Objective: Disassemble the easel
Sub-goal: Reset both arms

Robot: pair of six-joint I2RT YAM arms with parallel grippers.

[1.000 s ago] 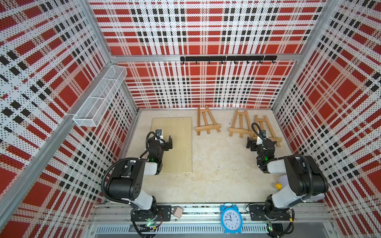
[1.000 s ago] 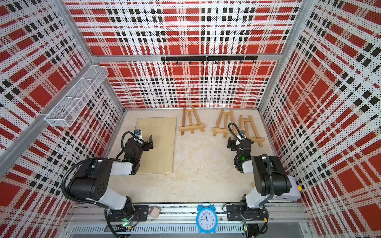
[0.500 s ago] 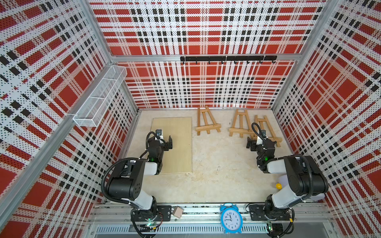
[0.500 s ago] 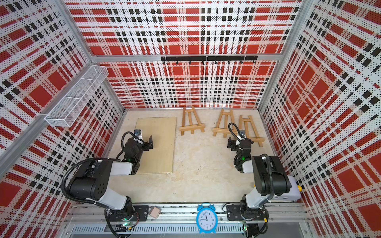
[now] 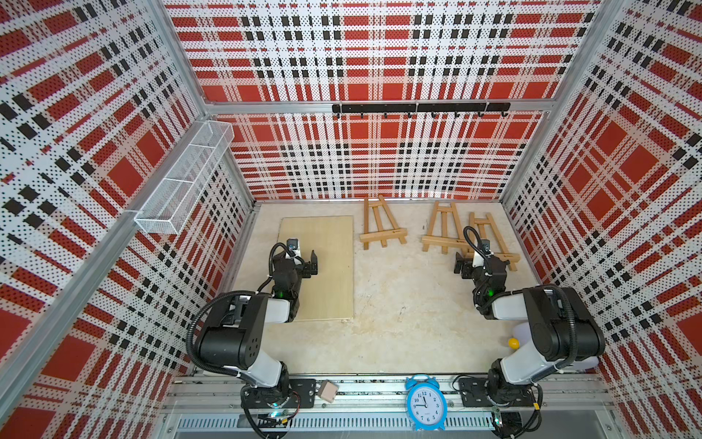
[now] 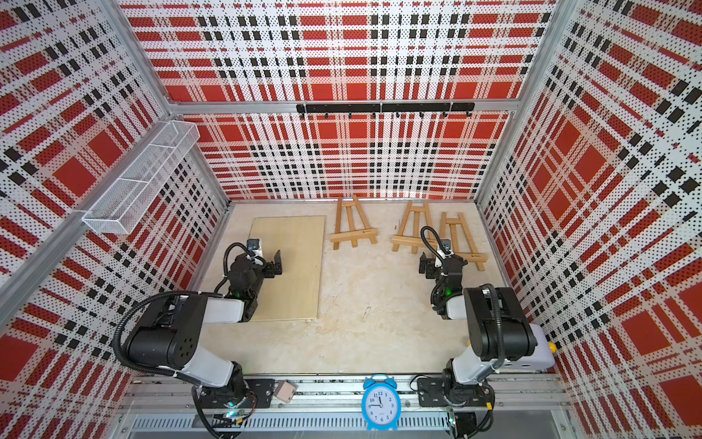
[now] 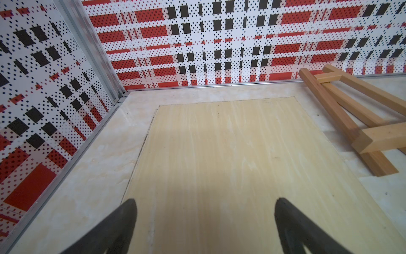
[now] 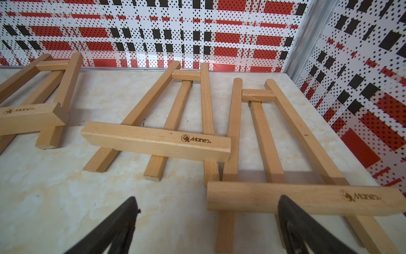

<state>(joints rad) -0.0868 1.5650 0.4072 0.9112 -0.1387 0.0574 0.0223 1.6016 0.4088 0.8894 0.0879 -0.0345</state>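
The left gripper (image 7: 205,203) is spread wide and holds nothing. It hangs low over the pale wooden board (image 7: 230,154), which lies flat on the bench (image 5: 399,311) near the left wall. The right gripper (image 8: 207,199) is spread just as wide and is also empty. One fingertip sits in front of the ledge of the right-hand easel (image 8: 307,198), and I cannot tell whether it touches the wood.

Beyond that easel lie the middle easel (image 8: 153,140), just beside it with their legs close together, and the left-hand easel (image 8: 28,116), well apart and nearer the board. All three lie flat along the back wall, each with its hinged rear strut folded in between the front legs.

No easel stands and none carries the board, so the disassembly looks done or very nearly so. No standing or loaded easel is left to take down. At most, the parts might still be tidied. Both arms sit low and drawn back toward their bases.
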